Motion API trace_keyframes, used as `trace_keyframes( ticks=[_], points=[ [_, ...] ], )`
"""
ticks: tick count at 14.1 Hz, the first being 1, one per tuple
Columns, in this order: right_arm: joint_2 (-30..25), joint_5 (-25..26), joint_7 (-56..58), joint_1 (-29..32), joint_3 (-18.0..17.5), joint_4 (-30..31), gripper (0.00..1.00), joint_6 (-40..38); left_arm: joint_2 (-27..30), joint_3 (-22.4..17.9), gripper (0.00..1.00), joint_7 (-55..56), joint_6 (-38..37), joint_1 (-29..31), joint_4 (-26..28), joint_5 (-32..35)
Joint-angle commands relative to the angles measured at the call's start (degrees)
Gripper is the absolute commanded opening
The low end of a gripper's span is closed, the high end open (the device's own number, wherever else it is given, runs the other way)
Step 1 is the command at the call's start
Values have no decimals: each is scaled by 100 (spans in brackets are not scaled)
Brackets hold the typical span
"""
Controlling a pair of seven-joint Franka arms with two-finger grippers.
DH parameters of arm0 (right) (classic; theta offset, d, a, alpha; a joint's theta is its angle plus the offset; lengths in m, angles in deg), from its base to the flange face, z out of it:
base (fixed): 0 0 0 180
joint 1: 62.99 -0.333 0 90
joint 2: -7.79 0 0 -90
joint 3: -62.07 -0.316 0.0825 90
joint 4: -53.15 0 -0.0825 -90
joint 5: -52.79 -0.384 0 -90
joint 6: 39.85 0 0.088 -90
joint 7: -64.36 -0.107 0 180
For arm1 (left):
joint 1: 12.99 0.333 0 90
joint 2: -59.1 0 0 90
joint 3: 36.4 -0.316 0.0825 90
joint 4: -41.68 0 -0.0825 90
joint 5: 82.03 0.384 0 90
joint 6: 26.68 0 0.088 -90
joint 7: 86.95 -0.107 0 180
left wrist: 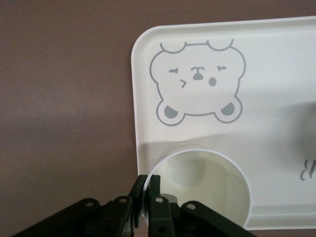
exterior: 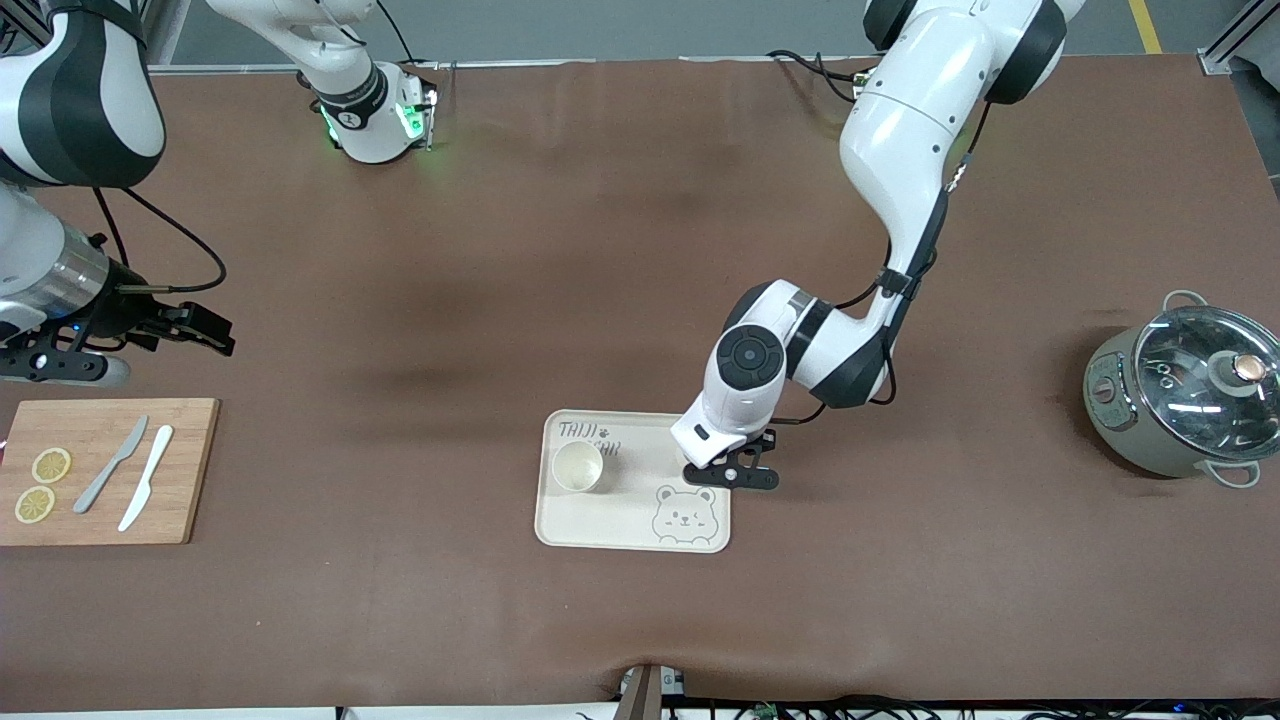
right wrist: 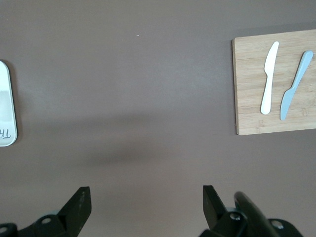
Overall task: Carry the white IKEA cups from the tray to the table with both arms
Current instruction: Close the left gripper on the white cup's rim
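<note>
One white cup (exterior: 577, 466) stands upright on the cream bear tray (exterior: 620, 520), at the tray's end toward the right arm. My left gripper (exterior: 742, 478) is low over the tray's other end. In the left wrist view it (left wrist: 148, 185) is shut on the rim wall of the second white cup (left wrist: 202, 182), one finger inside and one outside, by the tray (left wrist: 276, 59) edge near the bear drawing. That cup is hidden under the hand in the front view. My right gripper (exterior: 195, 330) is open and empty over bare table by the cutting board, and it waits; the right wrist view (right wrist: 146, 197) shows the same.
A wooden cutting board (exterior: 190, 470) with two lemon slices (exterior: 50, 465), a grey knife (exterior: 112, 463) and a white knife (exterior: 147, 490) lies at the right arm's end. A grey pot with a glass lid (exterior: 1180, 400) stands at the left arm's end.
</note>
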Motion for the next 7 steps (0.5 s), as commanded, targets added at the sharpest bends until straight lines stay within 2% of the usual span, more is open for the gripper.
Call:
trace_keyframes(
  ticks=[1, 7],
  points=[
    [-115, 101, -119, -32, 2, 126, 100, 41, 181, -59, 0, 100, 40, -21, 256, -53],
    [-115, 101, -119, -41, 2, 126, 100, 50, 269, -59, 0, 197, 14, -21, 264, -53]
  ],
)
